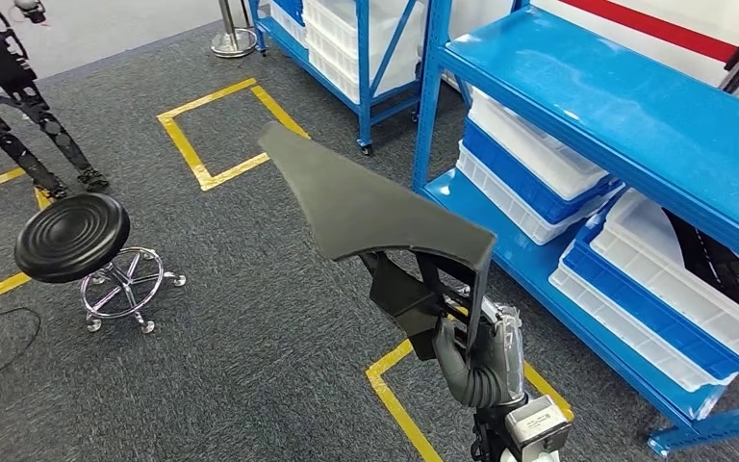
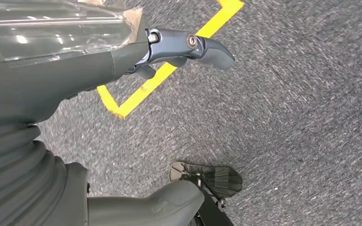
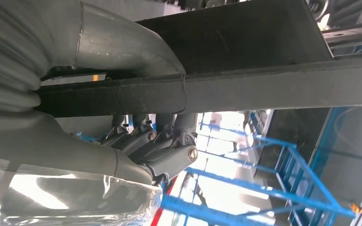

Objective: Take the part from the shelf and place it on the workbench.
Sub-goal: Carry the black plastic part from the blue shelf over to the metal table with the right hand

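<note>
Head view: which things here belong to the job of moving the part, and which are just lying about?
Job:
dark part, held up by the right hand
blue shelf

Lying about:
black stool
white bins
yellow floor tape

Dark grey part (image 1: 366,197) — blue shelf (image 1: 635,106), white bins (image 1: 529,144) — yellow-lined grey carpet (image 1: 250,318)

No text, label, brand, number or sign can be read in any of the views; the small grey module at the wrist in the head view carries marks too small to make out.
</note>
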Tool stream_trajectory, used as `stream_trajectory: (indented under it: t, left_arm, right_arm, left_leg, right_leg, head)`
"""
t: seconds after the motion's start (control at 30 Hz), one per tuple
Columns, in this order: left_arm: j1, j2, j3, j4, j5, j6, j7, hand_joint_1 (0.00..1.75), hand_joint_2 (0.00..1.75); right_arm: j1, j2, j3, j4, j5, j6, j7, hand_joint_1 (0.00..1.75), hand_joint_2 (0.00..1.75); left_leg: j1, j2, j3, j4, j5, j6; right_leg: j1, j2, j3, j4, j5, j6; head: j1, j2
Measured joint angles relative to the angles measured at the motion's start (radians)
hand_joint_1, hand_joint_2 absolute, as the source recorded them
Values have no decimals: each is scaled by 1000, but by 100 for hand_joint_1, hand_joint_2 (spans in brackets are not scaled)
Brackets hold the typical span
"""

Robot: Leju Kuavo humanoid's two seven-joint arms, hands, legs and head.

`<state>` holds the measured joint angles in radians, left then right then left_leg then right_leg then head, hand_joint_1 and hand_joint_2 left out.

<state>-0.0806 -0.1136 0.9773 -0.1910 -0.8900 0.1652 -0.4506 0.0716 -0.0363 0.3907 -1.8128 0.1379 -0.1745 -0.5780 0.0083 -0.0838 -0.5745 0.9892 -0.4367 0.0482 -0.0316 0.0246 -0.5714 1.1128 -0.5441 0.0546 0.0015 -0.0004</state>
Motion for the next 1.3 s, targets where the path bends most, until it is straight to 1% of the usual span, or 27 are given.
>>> stream_trajectory:
  t: [0.03, 0.07, 0.1, 0.17, 0.23, 0.3, 0.37, 0.4, 0.43, 0.47, 0.53, 0.6, 0.67, 0.7, 0.77, 0.83, 0.87, 0.9, 0.93, 1.0, 1.03, 1.07, 1.1, 1.17, 1.2, 1.23, 1.3]
  left_arm:
    - [-1, 0, 0, 0, 0, 0, 1, 0, 175]
    - [-1, 1, 0, 0, 0, 0, 1, 0, 175]
    - [0, 2, 0, 0, 0, 0, 2, 0, 175]
    - [6, 2, 0, 0, -1, 0, 2, 0, 175]
    - [10, 1, 0, 0, -3, -1, 3, 0, 175]
    - [8, 1, 0, 0, -3, -3, 3, 0, 175]
    - [7, 1, 0, 0, -3, -5, 2, 0, 175]
    - [7, 1, 0, 0, -3, -6, 2, 0, 175]
    - [8, 1, 0, 0, -3, -7, 2, 0, 175]
    - [9, 1, 0, 0, -3, -8, 1, 0, 175]
    - [7, 1, 0, 0, -3, -8, -1, 0, 175]
    - [4, 2, 0, 0, -3, -9, -3, 0, 175]
    - [4, 3, 0, -1, -4, -9, -4, 0, 175]
    - [5, 3, 0, -1, -4, -9, -5, 0, 175]
    - [5, 3, 0, -1, -4, -10, -6, 0, 175]
    - [3, 4, 0, -1, -5, -11, -6, 0, 175]
    - [2, 4, 0, -1, -7, -13, -6, 0, 175]
    - [2, 4, 0, -1, -9, -13, -6, 0, 175]
    - [3, 4, 0, -1, -12, -14, -5, 0, 175]
    - [4, 3, 0, -1, -15, -16, -4, 0, 175]
    - [4, 3, 0, -1, -17, -16, -4, 0, 175]
    - [4, 3, 0, -1, -18, -17, -4, 0, 175]
    - [5, 4, 0, -1, -18, -17, -4, 0, 175]
    - [9, 5, 0, -1, -19, -17, -4, 0, 175]
    - [11, 5, 0, -1, -20, -17, -4, 0, 175]
    - [12, 5, 0, -1, -21, -17, -4, 0, 175]
    - [11, 4, 0, 0, -22, -18, -4, 0, 175]
  right_arm:
    - [0, 0, 1, 0, 0, 1, 0, 175, 175]
    - [0, -1, 2, 0, 0, 4, 0, 175, 175]
    - [0, -1, 3, 0, 0, 7, -1, 175, 175]
    - [-2, -3, 8, 0, 0, 12, -2, 175, 175]
    - [-4, -3, 13, -1, 0, 14, -2, 175, 175]
    - [-5, -3, 15, -1, 0, 14, -3, 175, 175]
    - [-4, -4, 15, -2, 0, 14, -3, 175, 175]
    - [-4, -5, 16, -2, 0, 15, -3, 175, 175]
    - [-4, -5, 16, -2, 1, 15, -3, 175, 175]
    - [-4, -5, 16, -2, 1, 15, -3, 175, 175]
    - [-5, -6, 16, -2, 1, 16, -5, 175, 175]
    - [-6, -7, 16, -2, 0, 18, -8, 175, 175]
    - [-6, -8, 17, -2, 0, 21, -12, 175, 175]
    - [-6, -8, 18, -3, -1, 22, -13, 175, 175]
    - [-6, -11, 20, -4, -3, 23, -15, 175, 175]
    - [0, -17, 22, -2, -4, 23, -17, 175, 175]
    - [5, -20, 23, -2, -4, 23, -17, 175, 175]
    - [9, -23, 23, -1, -5, 23, -17, 175, 175]
    - [11, -26, 23, -1, -6, 23, -17, 175, 175]
    - [13, -30, 23, 0, -6, 22, -19, 175, 175]
    - [13, -32, 23, 0, -6, 21, -20, 175, 175]
    - [15, -33, 23, -1, -6, 20, -22, 175, 175]
    - [17, -35, 24, -2, -6, 18, -23, 175, 175]
    - [21, -36, 24, -3, -6, 15, -26, 175, 175]
    - [22, -36, 24, -3, -6, 14, -26, 175, 175]
    - [23, -36, 24, -5, -7, 13, -27, 175, 175]
    - [26, -36, 23, -8, -7, 13, -28, 175, 175]
  left_leg:
    - [1, -12, -5, 9, -3, -8]
    - [2, -22, -11, 15, -6, -16]
    - [3, -31, -17, 19, -6, -23]
    - [11, -40, -26, 21, -4, -32]
    - [13, 2, -45, 61, -27, -39]
    - [12, 61, -98, 173, -86, -43]
    - [12, 78, -157, 290, -131, -44]
    - [12, 80, -166, 307, -128, -43]
    - [12, 82, -156, 286, -108, -39]
    - [11, 88, -128, 231, -74, -34]
    - [0, 125, -61, 102, -25, -22]
    - [-14, 148, -35, 47, -19, -15]
    - [-21, 129, -32, 37, -17, -8]
    - [-20, 119, -25, 27, -13, -4]
    - [-14, 98, -10, 7, -4, 5]
    - [-11, 74, -8, 3, -1, 9]
    - [-12, 60, -8, 3, -1, 9]
    - [-12, 46, -8, 3, -1, 9]
    - [-12, 32, -8, 4, -1, 8]
    - [-10, 5, -7, 9, -4, 4]
    - [-11, -8, -9, 15, -7, -1]
    - [-12, -19, -11, 20, -9, -6]
    - [-13, -26, -15, 23, -11, -10]
    - [-11, -37, -21, 25, -10, -17]
    - [-11, -30, -24, 29, -14, -20]
    - [-10, -10, -32, 47, -27, -24]
    - [-8, 48, -74, 139, -82, -34]
  right_leg:
    - [-6, 17, 24, -56, 19, 4]
    - [-8, 31, 38, -89, 28, 1]
    - [-6, 36, 42, -99, 29, -8]
    - [-3, 19, 46, -99, 33, -26]
    - [-2, -1, 47, -100, 37, -37]
    - [6, -24, 48, -101, 36, -45]
    - [14, -50, 49, -101, 32, -52]
    - [17, -62, 50, -101, 30, -55]
    - [20, -73, 52, -101, 28, -58]
    - [21, -83, 55, -101, 25, -59]
    - [27, -100, 60, -101, 19, -60]
    - [31, -117, 62, -102, 14, -55]
    - [35, -137, 65, -107, 10, -47]
    - [34, -135, 67, -104, 5, -43]
    - [34, -93, 43, -43, -27, -44]
    - [29, -44, -22, 86, -74, -53]
    - [28, -36, -55, 142, -89, -54]
    - [28, -33, -75, 166, -89, -51]
    - [28, -31, -76, 153, -72, -44]
    - [22, -11, -31, 28, -7, -25]
    - [19, 2, -5, -34, 21, -22]
    - [18, 12, 13, -77, 39, -24]
    - [18, 16, 20, -92, 46, -30]
    - [19, 3, 21, -91, 50, -43]
    - [18, -4, 21, -92, 52, -48]
    - [17, -12, 21, -93, 53, -53]
    - [20, -30, 21, -94, 53, -60]
  head:
    - [1, 0]
    - [2, 0]
    - [2, 0]
    - [1, 0]
    - [-3, 0]
    - [-9, 0]
    - [-10, 0]
    - [-10, 0]
    - [-10, 0]
    - [-10, 0]
    - [-10, 0]
    - [-9, 0]
    - [-10, 0]
    - [-9, 0]
    - [-6, 0]
    - [-3, 0]
    - [-2, 0]
    - [-2, 0]
    - [-2, 0]
    - [-2, 0]
    - [-1, 0]
    - [-1, 0]
    - [-1, 0]
    - [-2, 0]
    - [-3, 0]
    - [-5, 0]
    - [-10, 0]
